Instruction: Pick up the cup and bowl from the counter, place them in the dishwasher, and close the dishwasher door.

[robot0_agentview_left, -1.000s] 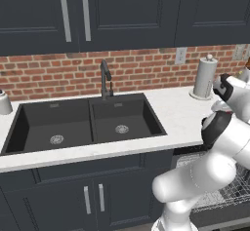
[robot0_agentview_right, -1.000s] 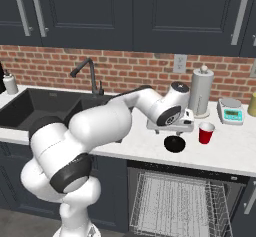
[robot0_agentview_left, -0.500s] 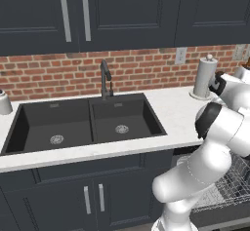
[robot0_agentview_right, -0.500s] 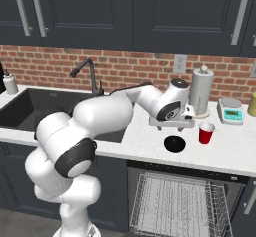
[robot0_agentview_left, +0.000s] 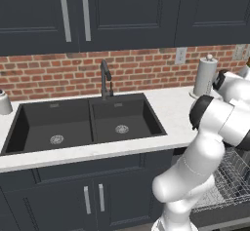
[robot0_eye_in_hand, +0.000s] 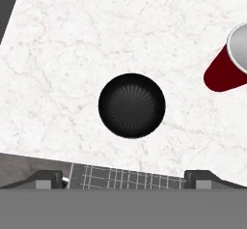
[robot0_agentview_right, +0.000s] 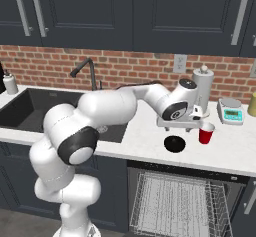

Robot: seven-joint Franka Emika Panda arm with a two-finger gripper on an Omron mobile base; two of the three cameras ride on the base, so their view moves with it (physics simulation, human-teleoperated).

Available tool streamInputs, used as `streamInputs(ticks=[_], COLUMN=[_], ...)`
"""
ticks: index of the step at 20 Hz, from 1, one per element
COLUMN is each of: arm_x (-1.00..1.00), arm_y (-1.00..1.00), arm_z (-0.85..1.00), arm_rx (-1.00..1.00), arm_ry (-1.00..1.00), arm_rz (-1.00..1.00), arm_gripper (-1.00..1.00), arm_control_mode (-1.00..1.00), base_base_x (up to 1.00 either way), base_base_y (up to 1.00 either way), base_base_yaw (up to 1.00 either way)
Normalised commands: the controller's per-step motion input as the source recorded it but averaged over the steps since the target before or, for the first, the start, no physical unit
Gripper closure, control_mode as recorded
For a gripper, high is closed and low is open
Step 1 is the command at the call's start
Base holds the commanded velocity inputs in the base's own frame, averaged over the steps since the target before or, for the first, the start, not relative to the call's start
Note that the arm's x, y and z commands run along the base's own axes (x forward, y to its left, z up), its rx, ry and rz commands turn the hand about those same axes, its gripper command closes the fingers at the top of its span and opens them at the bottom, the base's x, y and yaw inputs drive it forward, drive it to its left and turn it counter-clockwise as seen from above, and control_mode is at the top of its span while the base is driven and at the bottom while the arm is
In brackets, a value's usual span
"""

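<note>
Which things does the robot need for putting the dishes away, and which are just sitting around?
Needed:
- bowl, black, on the counter
- cup, red, standing beside the bowl
- dishwasher, rack pulled out below
- end effector, open, above the bowl

Just sitting around:
- paper towel roll
- kitchen scale
- sink
- faucet

Light: even and bright across the counter [robot0_agentview_right: 150, 148], with no single source apparent.
Shadows: faint and soft; a slight darkening lies under the bowl [robot0_eye_in_hand: 131, 105] and beside the cup [robot0_eye_in_hand: 229, 61].
Glare: a soft radial sheen marks the bowl's glossy black inside.
Sharpness: rendered pictures, slightly soft and blocky throughout; brick joints and rack wires blur.
Distortion: no bending at the edges.
</note>
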Motion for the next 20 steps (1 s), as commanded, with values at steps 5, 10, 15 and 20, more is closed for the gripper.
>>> streamInputs(ticks=[5,10,15,20], arm_x=[0.19,0.31,0.28,0.08], arm_y=[-0.08,-0.1,-0.15,-0.24], arm_z=[-0.08,-0.17,-0.07,0.0], arm_rx=[-0.03,-0.05,-0.04,0.0], arm_ry=[0.0,0.01,0.01,0.0], arm_rz=[0.0,0.0,0.0,0.0], arm_gripper=[-1.0,-1.0,-1.0,-1.0], arm_control_mode=[-1.0,-1.0,-1.0,-1.0], base_base_x=[0.0,0.0,0.0,0.0], base_base_y=[0.0,0.0,0.0,0.0], base_base_yaw=[0.0,0.0,0.0,0.0])
